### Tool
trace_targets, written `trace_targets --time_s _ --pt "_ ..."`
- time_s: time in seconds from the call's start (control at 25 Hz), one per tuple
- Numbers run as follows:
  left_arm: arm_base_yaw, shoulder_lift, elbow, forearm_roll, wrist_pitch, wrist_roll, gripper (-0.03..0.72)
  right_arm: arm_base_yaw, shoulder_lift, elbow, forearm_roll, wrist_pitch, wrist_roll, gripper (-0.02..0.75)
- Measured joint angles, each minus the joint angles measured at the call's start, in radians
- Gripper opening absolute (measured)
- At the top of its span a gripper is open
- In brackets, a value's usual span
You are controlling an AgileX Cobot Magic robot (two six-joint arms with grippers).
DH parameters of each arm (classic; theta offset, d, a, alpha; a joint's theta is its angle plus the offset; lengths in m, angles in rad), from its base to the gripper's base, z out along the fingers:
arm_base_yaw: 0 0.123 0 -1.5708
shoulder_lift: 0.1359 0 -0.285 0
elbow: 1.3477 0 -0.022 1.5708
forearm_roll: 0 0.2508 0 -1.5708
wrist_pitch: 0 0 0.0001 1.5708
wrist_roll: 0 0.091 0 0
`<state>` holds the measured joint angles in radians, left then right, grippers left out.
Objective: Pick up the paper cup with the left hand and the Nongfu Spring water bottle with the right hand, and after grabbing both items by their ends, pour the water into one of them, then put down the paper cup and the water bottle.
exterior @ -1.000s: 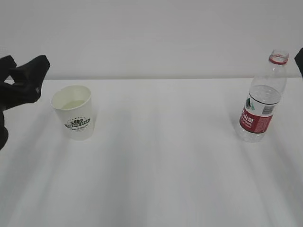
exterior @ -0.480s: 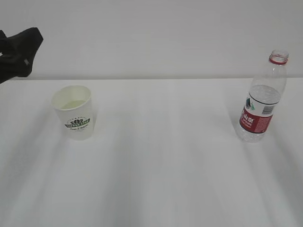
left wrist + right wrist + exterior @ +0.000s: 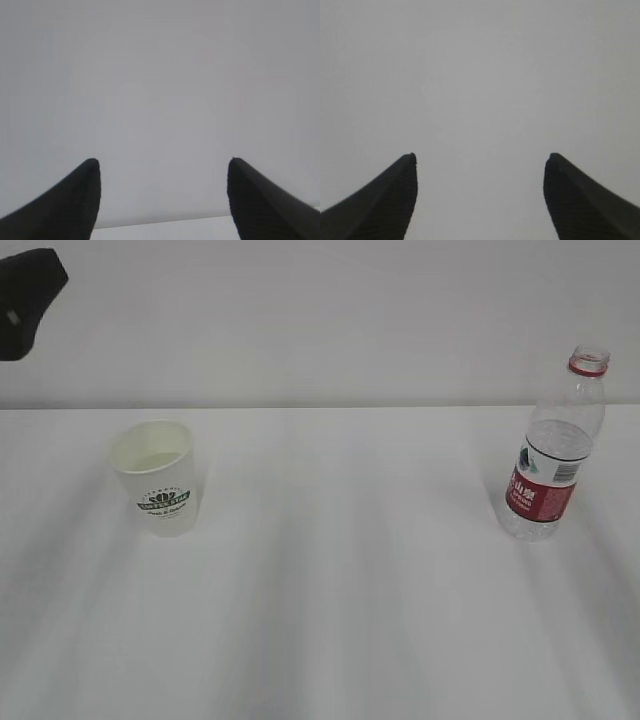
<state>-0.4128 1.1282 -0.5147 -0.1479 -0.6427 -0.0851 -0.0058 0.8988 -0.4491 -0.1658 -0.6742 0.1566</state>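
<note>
- Looking at it, paper cup (image 3: 155,476) stands upright on the table's (image 3: 330,620) left, Nongfu Spring water bottle (image 3: 556,450) upright far right, uncapped.
- Left hand (image 3: 162,172) is spread wide, empty, up in the corner; right hand (image 3: 480,167) also spread, holding nothing.
- Cup looks light, so a bump probably tips it and spills whatever's inside.
- Open bottle could slosh if knocked.
</note>
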Motion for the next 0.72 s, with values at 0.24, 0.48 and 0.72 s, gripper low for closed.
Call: trace_targets --time_s 0.24,0.48,0.72 --pt "0.000 -0.117 -0.012 0.026 0.118 0.000 0.578 0.000 -0.122 -0.042 0.000 0.165 0.000 0.593" --pt "0.000 -0.255 -0.012 0.066 0.312 0.000 0.545 0.000 -0.250 -0.058 0.002 0.299 0.000 0.593" --pt "0.000 -0.405 -0.012 0.133 0.457 0.000 0.542 0.000 -0.387 -0.058 0.004 0.454 0.002 0.593"
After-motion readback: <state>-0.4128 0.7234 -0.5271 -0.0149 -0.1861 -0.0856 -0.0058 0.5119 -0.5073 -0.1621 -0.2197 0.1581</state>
